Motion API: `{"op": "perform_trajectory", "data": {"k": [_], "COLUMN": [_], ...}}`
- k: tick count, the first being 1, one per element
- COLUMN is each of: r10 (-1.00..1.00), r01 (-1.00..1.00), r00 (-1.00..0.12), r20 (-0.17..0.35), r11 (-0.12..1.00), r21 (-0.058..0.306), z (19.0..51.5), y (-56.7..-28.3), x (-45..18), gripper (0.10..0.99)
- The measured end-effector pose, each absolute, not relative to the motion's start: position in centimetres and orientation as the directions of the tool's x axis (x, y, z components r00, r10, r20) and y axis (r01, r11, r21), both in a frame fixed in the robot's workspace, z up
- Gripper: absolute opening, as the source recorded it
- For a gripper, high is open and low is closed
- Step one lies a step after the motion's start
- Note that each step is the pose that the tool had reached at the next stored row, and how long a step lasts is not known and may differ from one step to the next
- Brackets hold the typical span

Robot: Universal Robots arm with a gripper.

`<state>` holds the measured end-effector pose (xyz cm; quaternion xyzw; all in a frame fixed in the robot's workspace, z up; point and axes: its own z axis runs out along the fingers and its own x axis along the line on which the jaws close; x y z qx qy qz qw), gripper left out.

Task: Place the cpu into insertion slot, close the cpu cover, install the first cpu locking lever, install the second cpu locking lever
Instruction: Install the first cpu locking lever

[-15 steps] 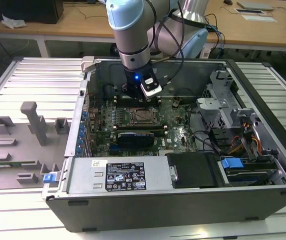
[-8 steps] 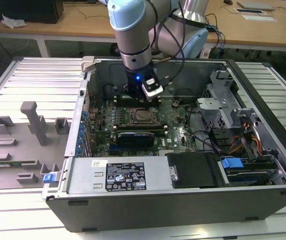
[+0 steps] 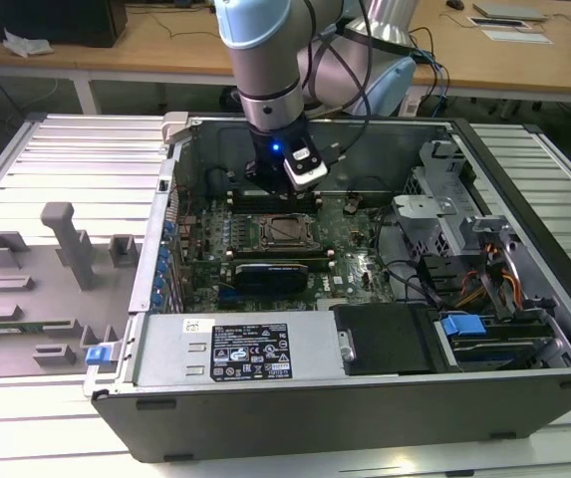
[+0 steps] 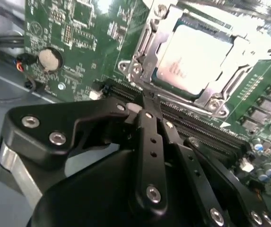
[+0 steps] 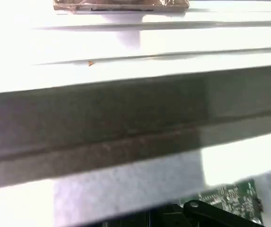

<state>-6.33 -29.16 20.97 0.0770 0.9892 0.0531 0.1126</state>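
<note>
Closed black fingers of my gripper sit nearest the lens in the second wrist view, pressed together with nothing between them, their tips poised just over the motherboard at the near edge of the socket. Just beyond my fingertips lies the insertion slot, and the cpu rests flat inside it, its pale top showing through the square opening of the cpu cover, which appears folded down over the chip. A thin metal rod, which I judge to be a cpu locking lever, runs along the socket edge closest to my tips. I judge the chip light, rigid and fragile, safe only by its edges; the cover is thin stiff sheet metal, and the lever is springy wire, slick, best pressed or hooked near its free end. Farther off, a round coin cell sits well aside of me. From the exterior view, I hang inside the open computer case, just beyond the socket.
</note>
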Motion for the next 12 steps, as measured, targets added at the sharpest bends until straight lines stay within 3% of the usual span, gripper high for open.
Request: {"op": "perform_trajectory", "data": {"k": [3,8,12], "r10": [0.152,0.152,0.152], "r01": [0.142,0.142,0.147], "r00": [-0.963,-0.964,-0.979], "r20": [-0.224,-0.218,-0.136], "r11": [0.988,0.988,0.988], "r21": [0.061,0.058,0.046], "z": [21.44,21.43,21.39], "y": [-29.17,-29.16,-29.17], "x": [-6.32,-6.30,-6.06], "gripper": [0.106,0.106,0.106]}}
